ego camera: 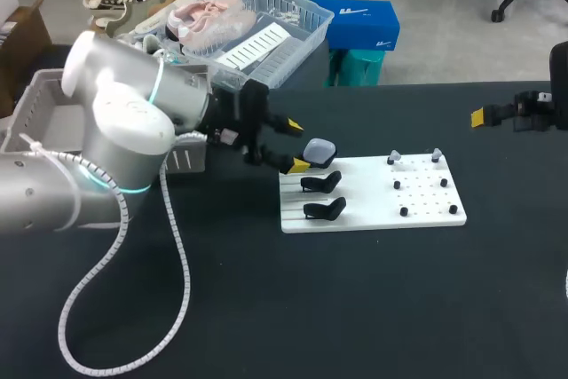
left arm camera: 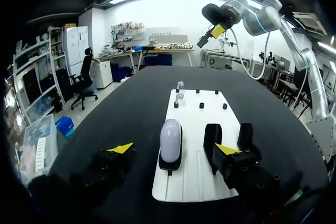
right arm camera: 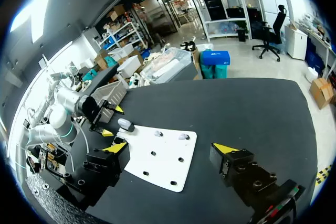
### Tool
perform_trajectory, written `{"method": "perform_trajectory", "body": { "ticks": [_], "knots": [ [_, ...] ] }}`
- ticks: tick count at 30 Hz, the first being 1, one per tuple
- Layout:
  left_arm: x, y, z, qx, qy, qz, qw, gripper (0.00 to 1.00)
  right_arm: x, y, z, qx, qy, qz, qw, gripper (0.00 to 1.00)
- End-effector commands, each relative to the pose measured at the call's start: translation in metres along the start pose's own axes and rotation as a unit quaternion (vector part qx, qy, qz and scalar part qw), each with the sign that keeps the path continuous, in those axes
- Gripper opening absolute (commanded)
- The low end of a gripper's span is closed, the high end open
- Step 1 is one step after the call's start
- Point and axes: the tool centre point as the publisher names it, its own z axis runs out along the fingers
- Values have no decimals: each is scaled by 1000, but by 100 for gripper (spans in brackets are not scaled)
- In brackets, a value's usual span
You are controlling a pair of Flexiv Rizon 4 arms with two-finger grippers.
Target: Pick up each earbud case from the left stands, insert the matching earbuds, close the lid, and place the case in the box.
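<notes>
Lavender earbud case [ego camera: 319, 150] sits at the white board's [ego camera: 426, 197] ten o'clock corner, just ahead of the spread left tool [ego camera: 295, 145]. Right tool [right arm camera: 170, 148], also spread, hovers at the board's two o'clock.

Looked down from above and behind onto the dark surface [ego camera: 373, 308], white board [ego camera: 373, 188] centre right. Sat low and near that board behind the left end effector [left arm camera: 174, 148]. Faced the same board from farther off, behind the right end effector [right arm camera: 170, 148].
</notes>
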Motion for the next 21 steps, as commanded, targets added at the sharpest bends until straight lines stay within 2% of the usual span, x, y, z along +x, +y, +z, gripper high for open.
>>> {"method": "perform_trajectory", "body": {
  "ticks": [1,8,12,21],
  "knots": [
    [-1,1,0,3,4,-2,1000,98,0,0,0,0,0,0,1000,100],
    [-5,-2,-4,4,-3,-9,1000,100,0,0,0,0,0,0,1000,100],
    [-6,-3,-8,7,15,-17,1000,100,0,0,0,0,0,0,1000,100],
    [-6,-3,-8,7,15,-17,1000,100,0,0,0,0,0,0,1000,100]
  ]
}}
